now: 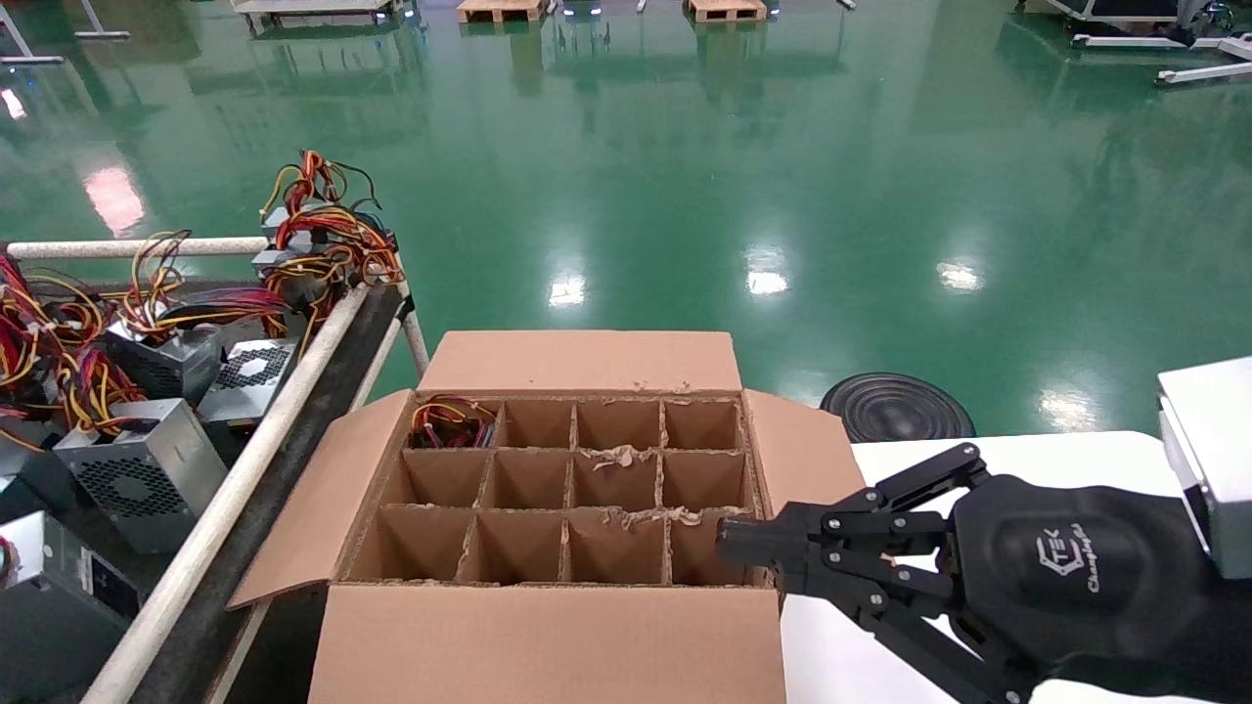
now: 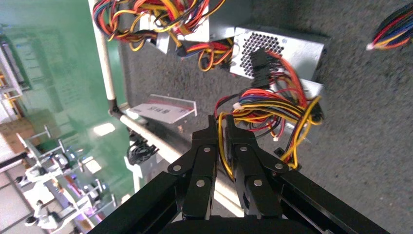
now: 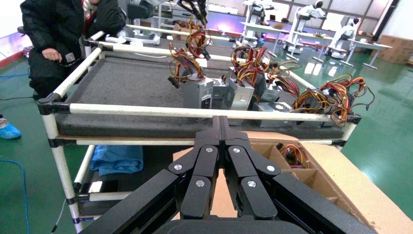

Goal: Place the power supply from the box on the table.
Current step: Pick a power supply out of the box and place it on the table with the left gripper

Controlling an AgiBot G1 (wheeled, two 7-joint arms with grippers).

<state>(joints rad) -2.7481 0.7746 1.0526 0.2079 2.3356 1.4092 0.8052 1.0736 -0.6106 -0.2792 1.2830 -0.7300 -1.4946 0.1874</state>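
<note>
Right gripper (image 1: 729,548) sits closest, fingers pressed together and empty, parked at the near right corner of the box (image 1: 548,636). Over on the table (image 2: 365,126), the left gripper (image 2: 221,127) is pinching a yellow wire of the power supply (image 2: 272,114), whose bundle hangs just over the dark surface among grey metal units (image 2: 287,48). One wire bundle (image 1: 452,420) remains in the far left cell, apparently nearer the left arm's side

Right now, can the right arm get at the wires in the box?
Probably: the wires sit in an open-topped far-left cell, nothing above them; the right gripper hovers at the box's right edge, jaws shut.
</note>
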